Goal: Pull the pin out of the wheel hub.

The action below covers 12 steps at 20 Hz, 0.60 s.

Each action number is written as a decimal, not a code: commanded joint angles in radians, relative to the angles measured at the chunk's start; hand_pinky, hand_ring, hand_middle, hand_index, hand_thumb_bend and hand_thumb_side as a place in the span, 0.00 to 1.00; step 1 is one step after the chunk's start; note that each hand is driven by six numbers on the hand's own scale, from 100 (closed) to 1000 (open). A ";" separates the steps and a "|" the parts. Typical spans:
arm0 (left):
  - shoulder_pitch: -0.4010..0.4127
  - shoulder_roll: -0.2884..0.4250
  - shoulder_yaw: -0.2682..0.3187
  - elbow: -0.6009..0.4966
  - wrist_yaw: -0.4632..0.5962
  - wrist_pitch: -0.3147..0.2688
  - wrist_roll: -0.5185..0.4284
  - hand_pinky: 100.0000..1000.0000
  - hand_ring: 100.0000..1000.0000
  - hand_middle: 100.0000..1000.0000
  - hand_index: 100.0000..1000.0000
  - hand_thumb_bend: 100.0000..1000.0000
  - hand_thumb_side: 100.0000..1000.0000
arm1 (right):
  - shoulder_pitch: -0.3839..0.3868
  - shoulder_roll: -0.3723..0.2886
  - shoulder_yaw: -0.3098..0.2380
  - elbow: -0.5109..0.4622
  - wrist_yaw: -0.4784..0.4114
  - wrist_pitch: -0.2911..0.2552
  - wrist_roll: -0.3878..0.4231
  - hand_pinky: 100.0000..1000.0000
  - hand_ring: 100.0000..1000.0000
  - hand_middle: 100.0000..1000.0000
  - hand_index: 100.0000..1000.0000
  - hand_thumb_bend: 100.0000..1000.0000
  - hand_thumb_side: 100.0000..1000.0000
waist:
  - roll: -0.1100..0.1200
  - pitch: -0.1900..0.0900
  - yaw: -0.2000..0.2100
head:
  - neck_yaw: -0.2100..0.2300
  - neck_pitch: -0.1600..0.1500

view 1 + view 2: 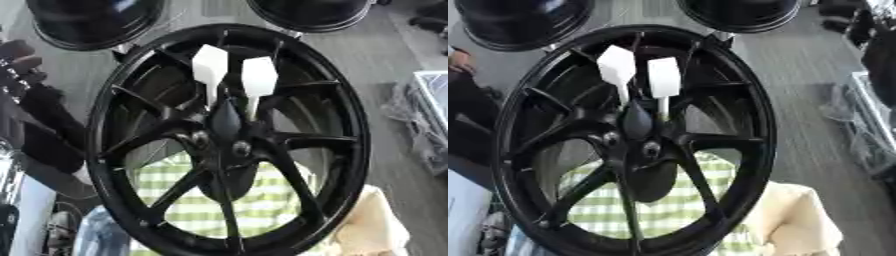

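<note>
Black wheel (354, 135) lying flat and filling the frame, its spokes meeting at the hub (229, 131) near the centre. Two white pins were seated in the hub just above centre: the left pin (210, 65) and the right pin (259, 76). Each had a chunky cube-shaped head on a thin shank running down into the dark hub, and the heads lay side by side, close together but apart, towards the upper middle of the frame.

The right hand could not be made out in either view, and the left hand was open and clear of the wheel; nothing was seen touching either pin. The dark form (26, 90) at the left edge was the left hand.

Judged from this position, the step in hand was the approach to a pin, and extraction had not begun. A sound approach would bring the fingers in from the upper part of the frame, between the spokes, to pinch one cube-shaped head across two opposite faces. The pull should follow the line of the shank, since a sideways tug might bend the thin stem or jam it. The neighbouring pin stood close enough to be knocked.

Behind the lower spokes lay a green-and-white checked cloth (262, 200), with a beige cloth (378, 225) at lower right. Two further dark rims (87, 22) occupied the top edge.
</note>
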<state>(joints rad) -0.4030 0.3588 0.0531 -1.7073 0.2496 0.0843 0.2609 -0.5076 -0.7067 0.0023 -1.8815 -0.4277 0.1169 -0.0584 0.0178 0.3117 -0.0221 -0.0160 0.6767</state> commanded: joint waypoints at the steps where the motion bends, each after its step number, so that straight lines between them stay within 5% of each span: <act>1: -0.002 0.036 0.012 -0.012 -0.006 -0.001 0.004 0.72 0.73 0.66 0.71 0.00 0.82 | -0.064 -0.098 0.011 -0.025 -0.026 -0.001 0.026 0.84 0.79 0.77 0.88 0.00 0.63 | -0.006 -0.031 -0.003 | 0.004 0.009; 7: 0.013 0.053 0.014 -0.010 -0.006 -0.001 0.007 0.72 0.73 0.66 0.71 0.00 0.82 | -0.261 -0.157 0.078 0.030 -0.040 0.018 0.114 0.84 0.79 0.77 0.88 0.00 0.53 | -0.017 -0.039 -0.013 | 0.008 0.022; 12: 0.025 0.069 0.018 -0.009 -0.005 -0.003 0.010 0.72 0.73 0.66 0.71 0.00 0.82 | -0.439 -0.119 0.147 0.167 0.028 0.022 0.212 0.84 0.80 0.77 0.87 0.00 0.48 | -0.027 -0.043 -0.022 | 0.018 0.028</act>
<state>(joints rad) -0.3718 0.3963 0.0593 -1.7062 0.2474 0.0827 0.2675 -0.9259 -0.8137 0.1434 -1.7402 -0.4184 0.1406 0.1314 -0.0098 0.2963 -0.0444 -0.0018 0.7019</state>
